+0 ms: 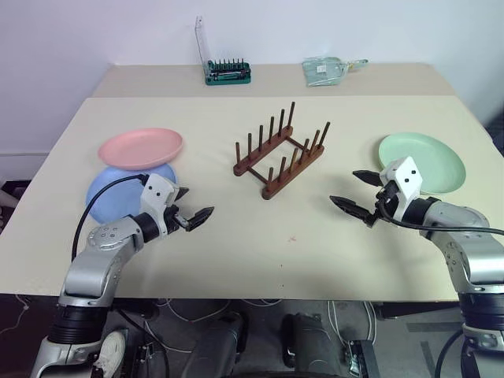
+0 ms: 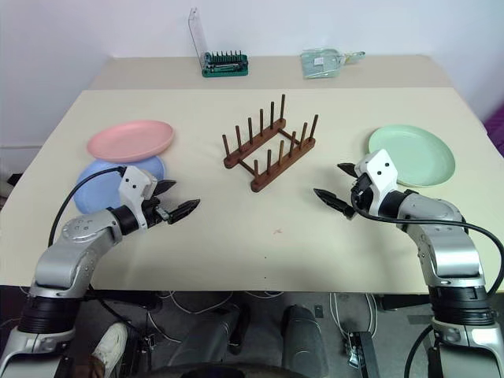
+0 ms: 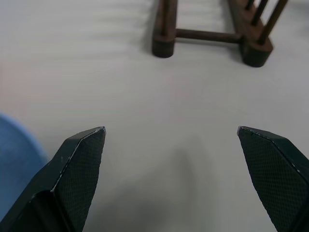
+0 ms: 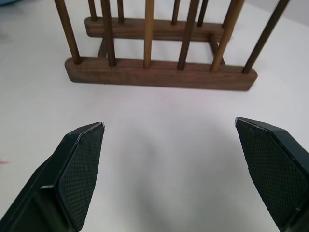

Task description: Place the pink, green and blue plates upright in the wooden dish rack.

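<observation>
two grippers, left gripper (image 1: 194, 205) and right gripper (image 1: 357, 190), gape empty; i fear the pink plate (image 1: 140, 147), overlapping the blue plate (image 1: 109, 189), drags it.

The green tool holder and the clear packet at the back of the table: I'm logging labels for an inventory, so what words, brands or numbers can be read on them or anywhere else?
None can be read.
Tool holder: no lettering can be made out.
Clear packet: any print is too small to read.
Plates, dish rack, both grippers: no markings seen.
</observation>
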Robot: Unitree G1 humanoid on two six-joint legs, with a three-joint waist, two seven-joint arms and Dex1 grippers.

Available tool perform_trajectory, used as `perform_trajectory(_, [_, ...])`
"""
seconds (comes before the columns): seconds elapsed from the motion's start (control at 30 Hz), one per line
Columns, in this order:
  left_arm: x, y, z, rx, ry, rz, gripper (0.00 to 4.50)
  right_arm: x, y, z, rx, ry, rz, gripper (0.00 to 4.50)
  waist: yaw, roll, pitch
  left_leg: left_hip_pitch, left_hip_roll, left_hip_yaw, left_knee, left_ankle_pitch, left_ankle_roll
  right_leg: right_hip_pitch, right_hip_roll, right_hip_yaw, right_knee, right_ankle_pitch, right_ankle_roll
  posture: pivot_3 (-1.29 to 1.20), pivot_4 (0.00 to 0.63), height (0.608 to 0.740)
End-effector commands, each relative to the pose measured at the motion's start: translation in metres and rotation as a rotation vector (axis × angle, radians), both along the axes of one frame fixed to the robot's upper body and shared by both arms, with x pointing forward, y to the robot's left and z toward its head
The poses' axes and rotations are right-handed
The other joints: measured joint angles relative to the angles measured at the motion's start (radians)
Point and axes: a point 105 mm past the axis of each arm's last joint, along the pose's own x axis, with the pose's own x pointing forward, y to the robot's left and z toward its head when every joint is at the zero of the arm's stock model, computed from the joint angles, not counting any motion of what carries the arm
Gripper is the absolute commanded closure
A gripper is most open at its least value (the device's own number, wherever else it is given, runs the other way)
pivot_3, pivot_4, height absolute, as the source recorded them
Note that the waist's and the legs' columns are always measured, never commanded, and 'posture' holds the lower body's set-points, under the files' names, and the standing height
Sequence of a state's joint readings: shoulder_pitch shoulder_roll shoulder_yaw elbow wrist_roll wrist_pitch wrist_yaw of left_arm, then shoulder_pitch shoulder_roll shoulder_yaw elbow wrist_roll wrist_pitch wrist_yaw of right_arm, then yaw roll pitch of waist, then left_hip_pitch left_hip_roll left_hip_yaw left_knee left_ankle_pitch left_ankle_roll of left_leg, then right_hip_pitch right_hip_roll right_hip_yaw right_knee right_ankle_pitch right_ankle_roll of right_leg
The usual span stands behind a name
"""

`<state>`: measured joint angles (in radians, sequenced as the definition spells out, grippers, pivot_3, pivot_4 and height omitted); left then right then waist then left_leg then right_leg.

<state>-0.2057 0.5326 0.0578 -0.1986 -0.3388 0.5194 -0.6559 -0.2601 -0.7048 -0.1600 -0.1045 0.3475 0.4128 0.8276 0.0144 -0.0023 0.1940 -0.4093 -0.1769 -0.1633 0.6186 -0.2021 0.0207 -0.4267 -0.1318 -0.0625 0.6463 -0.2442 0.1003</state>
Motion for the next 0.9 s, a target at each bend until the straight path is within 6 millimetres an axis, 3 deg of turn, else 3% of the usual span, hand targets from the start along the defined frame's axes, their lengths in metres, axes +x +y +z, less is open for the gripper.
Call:
perform_trajectory(0.03, [0.003, -0.013, 0.013, -0.01, -0.056, -0.027, 0.0, 0.006, 0.005, 0.014, -0.002, -0.063, 0.018, 0.07, 0.0, 0.0, 0.0, 0.0, 0.0, 0.0, 0.0, 0.0, 0.0, 0.0, 0.0, 0.0, 0.0, 0.0, 0.0, 0.0, 0.15, 0.731])
perform_trajectory(0.23, [0.012, -0.038, 0.007, 0.035, -0.083, -0.004, 0.0, 0.013, 0.007, 0.014, -0.002, -0.076, 0.03, 0.07, 0.0, 0.0, 0.0, 0.0, 0.0, 0.001, 0.0, 0.001, 0.002, 0.0, 0.0, 0.0, 0.0, 0.002, -0.003, 0.0, 0.15, 0.731])
perform_trajectory(0.53, [0.014, -0.119, -0.028, 0.087, 0.011, -0.108, 0.0, 0.015, 0.009, 0.011, -0.004, -0.092, 0.037, 0.07, 0.001, 0.0, 0.0, -0.001, 0.0, 0.002, 0.003, 0.0, 0.004, 0.001, 0.0, 0.0, 0.0, 0.004, -0.001, 0.0, 0.15, 0.731])
perform_trajectory(0.7, [0.031, -0.127, -0.041, 0.056, 0.061, -0.012, 0.0, 0.008, 0.007, 0.009, -0.002, -0.09, 0.019, 0.07, 0.001, 0.0, -0.001, -0.001, 0.0, 0.002, 0.007, 0.0, 0.004, 0.002, 0.0, 0.0, 0.001, 0.002, 0.004, 0.0, 0.15, 0.731])
perform_trajectory(0.9, [0.039, -0.139, -0.044, 0.021, 0.062, -0.067, 0.0, -0.003, 0.009, 0.01, 0.004, -0.095, -0.006, 0.07, 0.0, 0.001, -0.002, -0.001, 0.0, 0.002, 0.011, -0.002, 0.002, 0.004, 0.0, 0.001, 0.001, 0.004, 0.006, 0.0, 0.15, 0.731])
